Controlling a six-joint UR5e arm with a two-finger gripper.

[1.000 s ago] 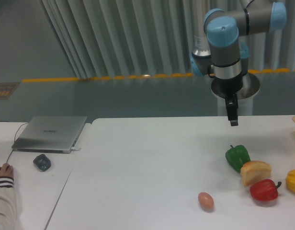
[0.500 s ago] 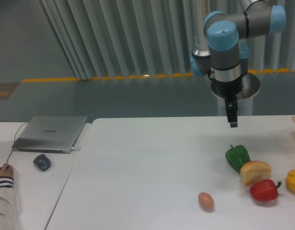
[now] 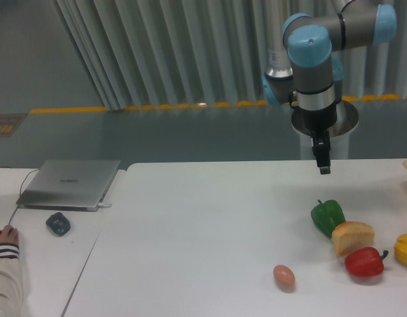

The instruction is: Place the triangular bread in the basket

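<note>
Bread first: the small golden-brown triangular bread wedge (image 3: 353, 237) lies on the white table (image 3: 203, 224), touching the green bell pepper (image 3: 328, 216) on its far-left side and the red bell pepper (image 3: 365, 261) on its near side, with a yellow pepper (image 3: 406, 249) just to the right of the bread at the picture's edge. A pinkish-brown egg (image 3: 284, 277) sits well to the left of the bread, nearer the camera.

Over the last second the blue-and-grey arm's thin dark gripper (image 3: 324, 169) has barely moved, and it now hangs in the air behind the bread, above and beyond the green pepper, touching nothing. Seen edge-on, its fingers read as one narrow blade, so I cannot tell whether they are apart or together. Descent and grasp are not yet begun.

No basket can be made out, though a scrap of yellow-orange shows at the right edge beyond the bread.

With peppers pressed against two sides of the bread, the fingers will likely need to close across its free sides.
</note>
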